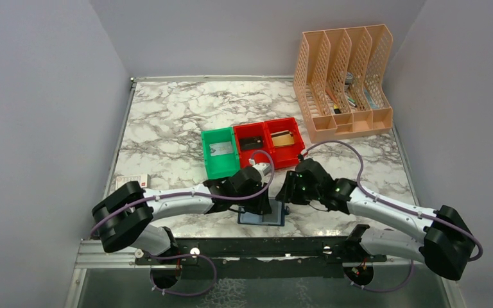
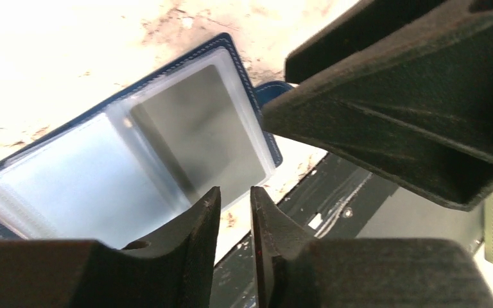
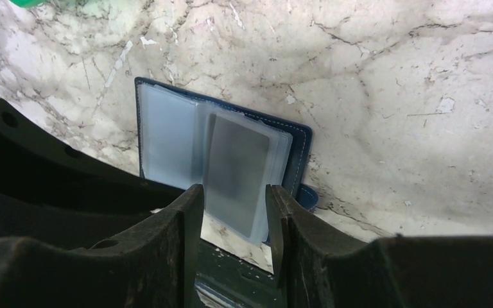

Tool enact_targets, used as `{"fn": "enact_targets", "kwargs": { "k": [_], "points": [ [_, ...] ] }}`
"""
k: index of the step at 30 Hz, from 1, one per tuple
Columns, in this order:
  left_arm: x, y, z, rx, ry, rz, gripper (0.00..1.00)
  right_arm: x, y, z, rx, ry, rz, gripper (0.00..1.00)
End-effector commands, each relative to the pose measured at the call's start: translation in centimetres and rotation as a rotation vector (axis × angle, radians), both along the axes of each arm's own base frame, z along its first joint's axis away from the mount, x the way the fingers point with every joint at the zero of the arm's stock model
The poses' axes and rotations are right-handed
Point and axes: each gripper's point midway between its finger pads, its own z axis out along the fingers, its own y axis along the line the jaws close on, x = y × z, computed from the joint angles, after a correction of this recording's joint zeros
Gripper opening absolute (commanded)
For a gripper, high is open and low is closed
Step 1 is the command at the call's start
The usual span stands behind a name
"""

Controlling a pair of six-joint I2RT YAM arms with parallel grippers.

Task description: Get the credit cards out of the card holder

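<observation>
The work surface is a marble-pattern table point(image 1: 167, 122) enclosed by plain grey walls point(image 1: 38, 96). A black rail point(image 1: 250, 247) runs along the table's near edge.

**Task item.** The card holder point(image 1: 263, 218) lies at the table's 6 o'clock edge, just beyond the rail and between the two arm tips. It is open and flat, inner side up, with its navy cover on the marble. Clear sleeves point(image 3: 164, 131) fan out over the inner panels. One sleeve holds a dark card point(image 3: 234, 173). The lower end of that sleeve reaches past the holder's near edge but stops short of the rail.

**Left gripper** point(image 2: 235, 202). It is positioned at the holder's 9 o'clock side. The jaws are parted by a narrow gap, through which the table edge and the rail are visible. The fingertips sit at the near edge of the sleeve with the dark card.

**Right gripper** point(image 3: 234, 205). It is positioned at the holder's 2 o'clock side. The jaws are parted more widely. In the right wrist view the dark card shows through the gap.

**Other items.**
- A green bin point(image 1: 220, 153) and two red bins point(image 1: 284, 140) stand in a row at the holder's 12 o'clock.
- A peach file organiser point(image 1: 343, 83) stands at the table's 1 o'clock corner.
- A small white packet point(image 1: 131, 181) lies at the table's 8 o'clock edge.
</observation>
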Motion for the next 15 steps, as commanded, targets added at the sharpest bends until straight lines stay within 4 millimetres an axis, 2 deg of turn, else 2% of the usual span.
{"fn": "enact_targets", "kwargs": {
  "k": [1,7,15],
  "points": [
    [1.5,1.6,0.4,0.082,-0.074,0.065,0.3,-0.9,1.0,0.4,0.074,0.012,0.057,0.41],
    [1.1,3.4,-1.3,0.132,-0.061,0.095,0.35,-3.1,2.7,-0.3,0.145,0.107,0.173,0.36],
    [1.5,4.5,-1.9,0.176,-0.079,0.14,0.35,-3.5,1.9,-2.9,0.075,0.18,0.136,0.33]
  ]
}}
